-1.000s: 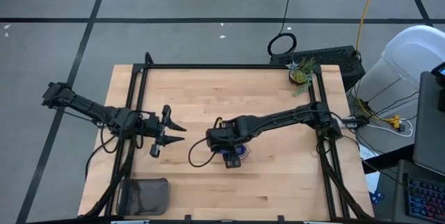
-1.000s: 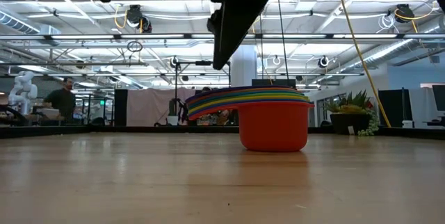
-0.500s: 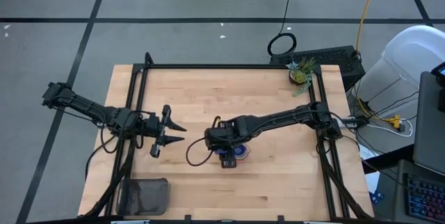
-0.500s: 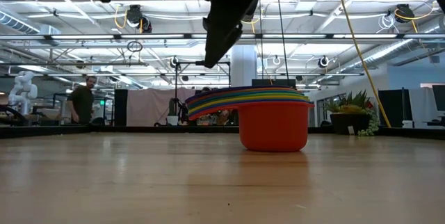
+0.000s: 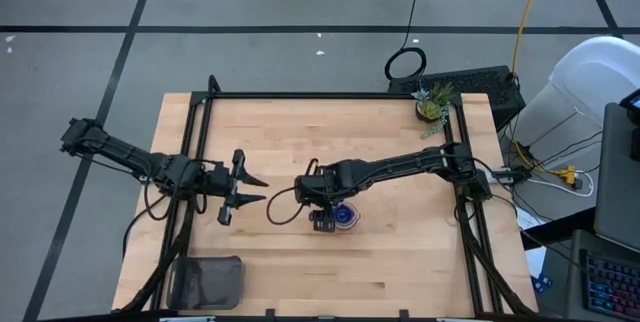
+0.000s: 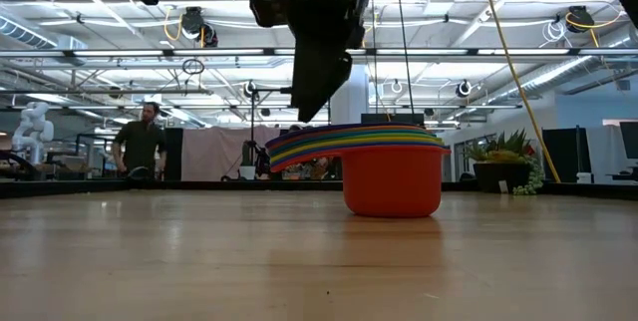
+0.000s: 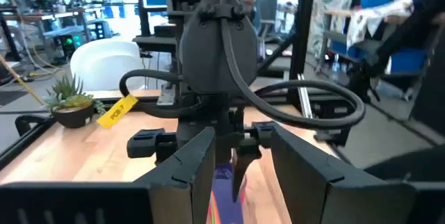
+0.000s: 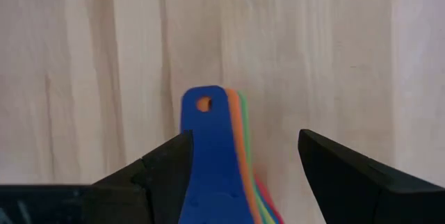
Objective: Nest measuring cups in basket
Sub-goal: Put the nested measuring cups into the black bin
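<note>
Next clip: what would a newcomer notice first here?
The rainbow stack of nested measuring cups stands at mid-table, red at the bottom, handles fanned to one side. The right end effector hangs open directly over those handles, blue uppermost. The basket sits apart at the table's near-left corner, and the left end effector waits left of the cups.

I am two slim arms of matte black links and rounded joint housings, with black cables looping loose beside each forearm. My left gripper (image 5: 252, 189) ends in two thin, tapering black fingers. My right gripper (image 8: 243, 158) carries two broad, wedge-shaped black fingers (image 8: 167, 168) with flat faces and angular edges. Seen from my left wrist, my right wrist is a rounded dark grey housing (image 7: 212, 40) with thick black cables (image 7: 306, 102) curving out on both sides.
</note>
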You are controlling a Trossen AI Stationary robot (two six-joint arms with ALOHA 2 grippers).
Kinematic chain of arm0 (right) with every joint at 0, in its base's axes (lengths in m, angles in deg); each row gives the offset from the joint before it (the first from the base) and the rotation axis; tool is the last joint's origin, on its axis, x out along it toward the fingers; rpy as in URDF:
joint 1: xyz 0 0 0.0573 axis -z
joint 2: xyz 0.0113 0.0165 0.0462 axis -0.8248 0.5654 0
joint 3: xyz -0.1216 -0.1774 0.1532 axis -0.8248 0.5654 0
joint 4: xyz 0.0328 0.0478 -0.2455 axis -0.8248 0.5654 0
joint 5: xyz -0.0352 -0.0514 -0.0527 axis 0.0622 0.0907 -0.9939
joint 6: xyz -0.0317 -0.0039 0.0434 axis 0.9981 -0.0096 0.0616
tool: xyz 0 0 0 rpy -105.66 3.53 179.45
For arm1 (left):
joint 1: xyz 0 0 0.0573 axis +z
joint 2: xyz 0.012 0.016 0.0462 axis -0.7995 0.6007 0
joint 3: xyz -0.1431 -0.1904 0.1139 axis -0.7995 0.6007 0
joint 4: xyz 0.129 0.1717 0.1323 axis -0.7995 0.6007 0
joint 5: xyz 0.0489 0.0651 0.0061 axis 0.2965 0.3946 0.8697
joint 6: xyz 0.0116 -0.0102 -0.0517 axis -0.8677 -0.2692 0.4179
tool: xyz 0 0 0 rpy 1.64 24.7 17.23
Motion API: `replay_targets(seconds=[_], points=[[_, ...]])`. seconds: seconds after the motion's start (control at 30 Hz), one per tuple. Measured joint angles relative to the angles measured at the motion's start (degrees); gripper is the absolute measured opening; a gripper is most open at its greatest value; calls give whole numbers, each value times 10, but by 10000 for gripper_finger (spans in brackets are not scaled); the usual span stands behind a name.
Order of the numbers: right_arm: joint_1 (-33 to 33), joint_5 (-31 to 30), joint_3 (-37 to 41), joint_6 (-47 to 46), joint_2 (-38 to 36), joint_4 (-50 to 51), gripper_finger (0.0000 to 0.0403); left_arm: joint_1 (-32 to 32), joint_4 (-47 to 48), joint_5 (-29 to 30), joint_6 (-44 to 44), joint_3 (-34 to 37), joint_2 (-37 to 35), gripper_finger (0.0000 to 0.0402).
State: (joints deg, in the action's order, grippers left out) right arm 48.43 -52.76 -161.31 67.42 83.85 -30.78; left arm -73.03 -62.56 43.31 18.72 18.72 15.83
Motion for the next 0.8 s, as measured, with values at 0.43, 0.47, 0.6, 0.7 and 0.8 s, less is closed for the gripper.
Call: replay_targets(seconds=[0.43, 0.47, 0.6, 0.7, 0.8], points=[[-12, -1, 22, -19, 0, -47, 254, 41, 42, -41, -15, 0, -71, 143], [-12, -1, 22, -19, 0, -47, 254, 42, 48, -42, -12, 0, -75, 143], [-11, -1, 22, -18, 0, -47, 254, 46, 77, -34, 18, 0, -77, 143], [-11, -1, 22, -17, 0, -49, 254, 47, 107, -24, 35, 0, -73, 143], [-11, -2, 22, -6, 0, -52, 254, 47, 113, -21, 39, 0, -72, 143]])
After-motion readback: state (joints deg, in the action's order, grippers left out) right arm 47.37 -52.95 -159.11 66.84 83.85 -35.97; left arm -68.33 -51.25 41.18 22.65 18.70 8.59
